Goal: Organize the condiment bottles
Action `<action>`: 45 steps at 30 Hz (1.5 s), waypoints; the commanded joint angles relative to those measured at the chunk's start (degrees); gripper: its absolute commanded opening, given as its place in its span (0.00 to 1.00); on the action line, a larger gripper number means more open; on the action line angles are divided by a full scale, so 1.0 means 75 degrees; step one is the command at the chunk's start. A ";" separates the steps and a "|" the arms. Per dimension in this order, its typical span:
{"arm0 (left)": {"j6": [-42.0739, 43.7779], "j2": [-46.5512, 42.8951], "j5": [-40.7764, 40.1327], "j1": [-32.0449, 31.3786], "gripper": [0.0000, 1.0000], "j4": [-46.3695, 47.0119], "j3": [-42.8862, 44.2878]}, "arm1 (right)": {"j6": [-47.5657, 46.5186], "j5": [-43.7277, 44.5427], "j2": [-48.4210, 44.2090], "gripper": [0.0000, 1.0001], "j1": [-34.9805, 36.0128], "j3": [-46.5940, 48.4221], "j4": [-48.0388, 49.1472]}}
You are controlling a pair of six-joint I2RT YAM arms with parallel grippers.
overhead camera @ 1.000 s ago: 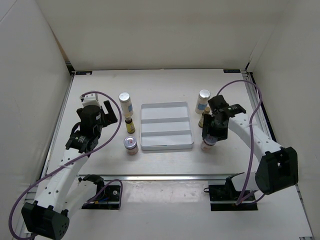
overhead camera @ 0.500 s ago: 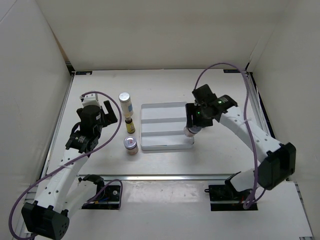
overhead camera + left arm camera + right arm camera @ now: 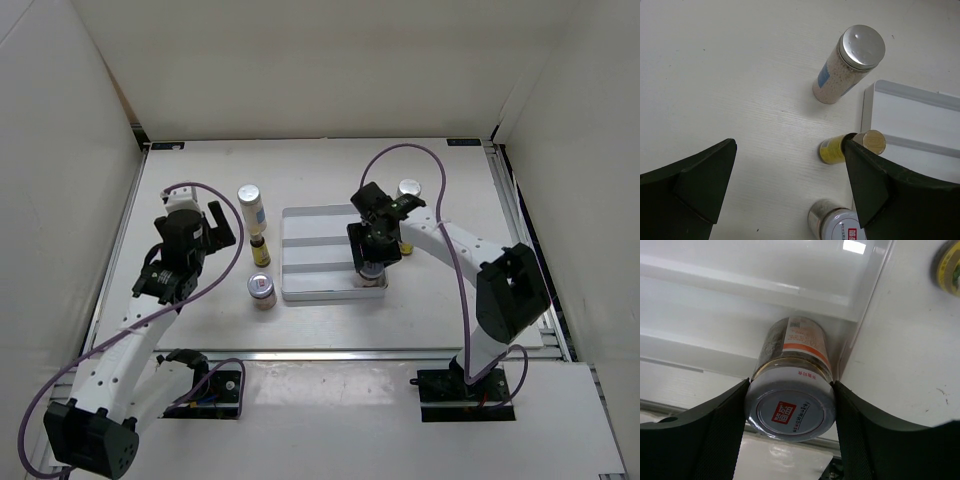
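My right gripper [image 3: 372, 268] is shut on a short silver-lidded bottle with a red mark [image 3: 790, 405]. It holds the bottle over the near right corner of the white ridged tray [image 3: 320, 255]. My left gripper [image 3: 218, 228] is open and empty, left of three bottles: a tall white silver-capped one [image 3: 250, 206], a slim yellow one [image 3: 260, 249] and a short silver-lidded one [image 3: 262, 290]. The left wrist view shows them too: tall [image 3: 847, 65], yellow [image 3: 852, 147], short [image 3: 837, 225]. Another tall white bottle [image 3: 408, 192] and a yellow bottle [image 3: 403, 243] stand right of the tray, partly hidden by my right arm.
White walls enclose the table on the left, back and right. A metal rail [image 3: 320, 354] runs along the near edge. My right arm [image 3: 450, 245] reaches across the right side of the table.
My right gripper has carried the short silver-lidded bottle from the table right of the tray leftward onto the tray's near right corner. The left arm has not moved.
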 commanded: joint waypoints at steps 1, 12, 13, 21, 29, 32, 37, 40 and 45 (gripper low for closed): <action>-0.0334 0.0025 0.0112 -0.0007 1.00 -0.0036 -0.0194 | 0.0091 0.0160 0.0112 0.44 0.0075 0.0124 0.0216; -0.0112 -0.0525 0.3216 -0.0007 1.00 -0.0491 0.0073 | -0.0224 0.0980 -0.1210 1.00 0.0461 0.1389 -0.0358; -0.0112 -0.0630 0.3404 -0.0007 1.00 -0.0702 0.0202 | -0.0225 0.1062 -0.1351 1.00 0.0462 0.1459 -0.0358; 0.0110 -0.0832 0.4529 -0.0382 0.99 -0.2519 0.1269 | -0.0495 0.1636 -0.2254 1.00 0.0462 0.1262 -0.0276; -0.0476 0.0174 0.4392 -0.0813 1.00 -0.3130 0.0719 | -0.0296 0.1531 -0.2582 1.00 0.0462 0.0699 -0.0346; -0.0710 0.0923 0.3981 -0.1235 1.00 -0.3212 0.0801 | -0.0295 0.1344 -0.2583 1.00 0.0462 0.0698 -0.0346; -0.1353 0.1618 0.2788 -0.1998 1.00 -0.3306 0.0602 | -0.0295 0.1274 -0.2583 1.00 0.0462 0.0698 -0.0346; -0.1599 0.1911 0.2318 -0.2175 1.00 -0.3306 0.0521 | -0.0295 0.1274 -0.2652 1.00 0.0462 0.0698 -0.0346; -0.1776 0.2309 0.1731 -0.2175 1.00 -0.3306 0.0520 | -0.0366 0.1274 -0.2653 1.00 0.0462 0.0698 -0.0346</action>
